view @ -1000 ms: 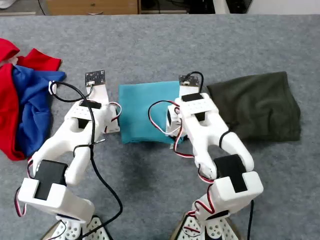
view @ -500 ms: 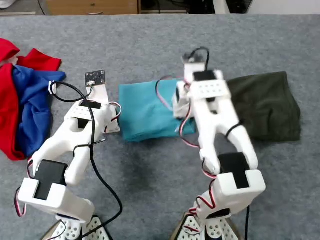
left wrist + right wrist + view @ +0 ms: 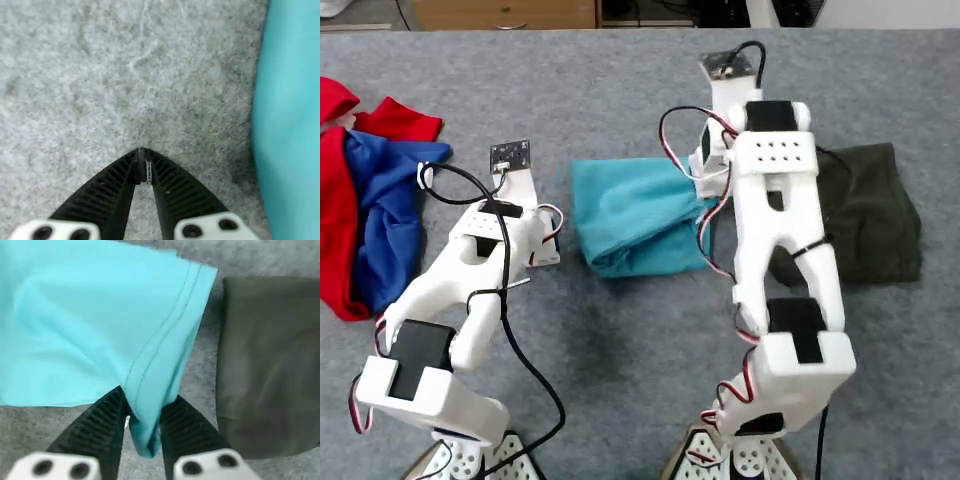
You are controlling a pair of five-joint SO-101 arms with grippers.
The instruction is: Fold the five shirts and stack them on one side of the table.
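Red shirt (image 3: 340,275) and blue shirt (image 3: 385,200) are heaped far left. Left gripper (image 3: 144,162) is pinched together on nothing beside the teal shirt (image 3: 630,215) mid-table. Right gripper (image 3: 142,415) is clamped on its hem; I'd lay it back down on the teal shirt to finish the fold, and let go there.

no words, numbers or signs can be read here. the folded teal cloth shirt (image 3: 635,215) is plain all over, and so is the folded dark green cloth shirt (image 3: 870,215). the small dark square board (image 3: 510,155) on the left arm has a few tiny pale specks on it, too small to read as letters.
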